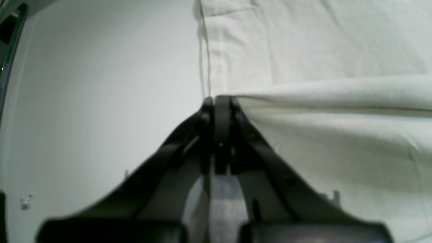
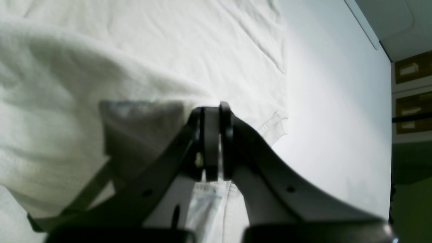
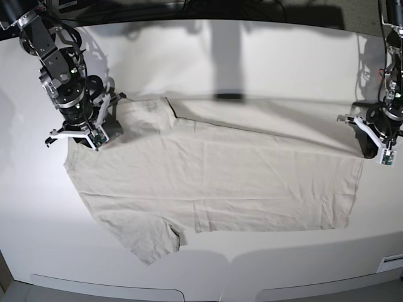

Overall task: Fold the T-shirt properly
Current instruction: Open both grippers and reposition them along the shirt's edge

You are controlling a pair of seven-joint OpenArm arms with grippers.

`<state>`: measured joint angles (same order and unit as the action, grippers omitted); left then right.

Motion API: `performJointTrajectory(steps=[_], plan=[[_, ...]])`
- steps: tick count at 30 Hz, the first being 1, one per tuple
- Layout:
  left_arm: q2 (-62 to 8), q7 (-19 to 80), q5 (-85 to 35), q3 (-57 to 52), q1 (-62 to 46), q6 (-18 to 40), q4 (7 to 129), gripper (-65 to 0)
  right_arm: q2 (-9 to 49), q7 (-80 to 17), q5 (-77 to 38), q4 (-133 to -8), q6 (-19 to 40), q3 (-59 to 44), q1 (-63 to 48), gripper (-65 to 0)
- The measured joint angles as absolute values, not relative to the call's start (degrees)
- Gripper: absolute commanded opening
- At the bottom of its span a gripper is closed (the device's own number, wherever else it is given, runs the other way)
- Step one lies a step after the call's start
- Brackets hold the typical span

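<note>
Clearly soft and limp, the shirt [image 3: 214,182] lies part-folded across the tabletop [image 3: 208,63], both sets of fingers, left [image 1: 217,99] and right [image 2: 211,108], pinched closed on its far edge, hems likely offering the surest hold.

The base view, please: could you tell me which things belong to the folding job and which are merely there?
Part of the job:
- T-shirt
- left gripper, shut on the T-shirt
- right gripper, shut on the T-shirt

Merely there:
- white table
- cardboard boxes beyond the table
</note>
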<state>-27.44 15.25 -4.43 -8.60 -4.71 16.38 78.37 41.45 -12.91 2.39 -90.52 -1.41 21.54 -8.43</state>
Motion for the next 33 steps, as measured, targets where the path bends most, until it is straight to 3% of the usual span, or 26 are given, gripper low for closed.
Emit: performJointTrajectory(steps=[3,5,8,12,16,25,29,33], plan=[[-27.49,16.12,0.38,-8.6,-4.69,16.32,78.37,-41.0,41.76,-12.88,2.39,-90.52,-1.48,21.54,-8.43,-42.3],[-27.44,17.08,2.68,-8.6,-4.62,15.05,78.37,-34.0,41.78,-12.88,2.24,-90.52,-3.33,21.54,-8.43,-37.1],[-27.59,19.81,3.92,-8.64,-4.58,10.9,78.37,-33.4,41.78,-12.95,2.2,-90.52,-4.58,21.54,-8.4,-37.1],[-28.93,24.18,5.69,-8.62,-4.6,11.16,78.48,-33.5,42.04,-13.04,2.22,-90.78,-5.8,21.54,-8.43,-37.2],[-31.31,29.36,7.57,-8.64,-5.5,11.73,81.38,-40.0,45.25,-15.55,2.94,-95.61,-6.94,21.54,-9.96,-37.2],[-37.36,25.69,6.24,-7.16,-16.71,28.42,94.21,-40.1,48.12,-20.64,8.29,-102.76,-6.39,21.54,-16.56,-37.2],[-42.02,17.93,15.07,-0.45,-19.33,31.09,94.37,-38.7,48.12,-21.61,8.4,-102.78,-6.42,21.54,-16.56,-37.2],[-44.16,16.95,20.64,8.45,-18.85,31.59,94.15,-38.4,48.12,-22.06,8.47,-102.8,-6.48,21.54,-16.53,-37.2]])
